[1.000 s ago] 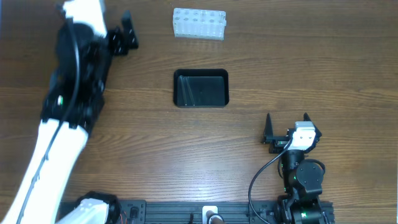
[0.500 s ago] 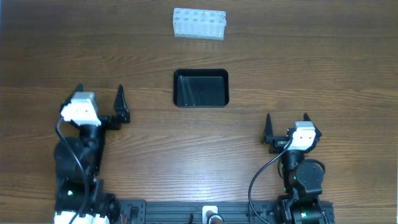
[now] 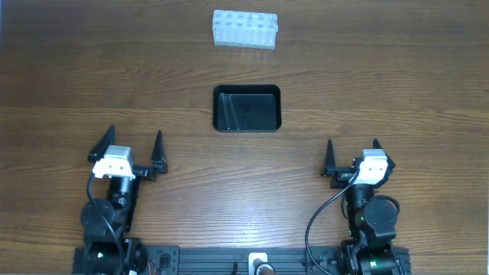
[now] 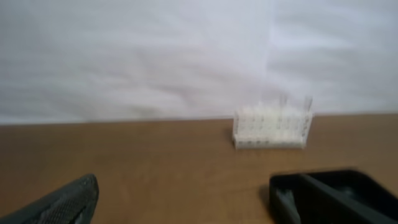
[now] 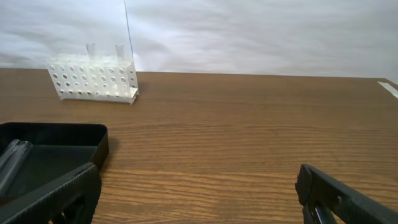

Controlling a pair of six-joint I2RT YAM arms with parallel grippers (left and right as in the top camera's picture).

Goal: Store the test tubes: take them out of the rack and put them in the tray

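rack: white rack [image 3: 244, 29] stands at the far middle of the table [image 3: 397, 69], upright, well apart from both arms
upright tubes: two clear upright tubes [image 5: 91, 51] stand side by side at one end of the rack, tops poking above it
tray: black tray [image 3: 217, 108] sits mid-table, between the rack and the arms, apart from the rack, not touching either gripper
lying tube: clear lying tube [image 5: 11, 160] rests flat inside the tray by one side wall; faint streaks there in the top view too, exact count cannot tell
left gripper: left gripper [image 3: 134, 137] on the near left of the table just ahead of its own base, fingers spread wide with nothing between them, pointing toward the far side, well apart from the tray
right gripper: right gripper [image 3: 352, 145] on the near right just ahead of its base, fingers spread wide and holding nothing, pointing toward the far side, tray off to its front left
levels: both grippers sit about level with each other, tray between them and farther up the table
backdrop: plain white backdrop [image 5: 249, 31] behind the rack at the table's far edge
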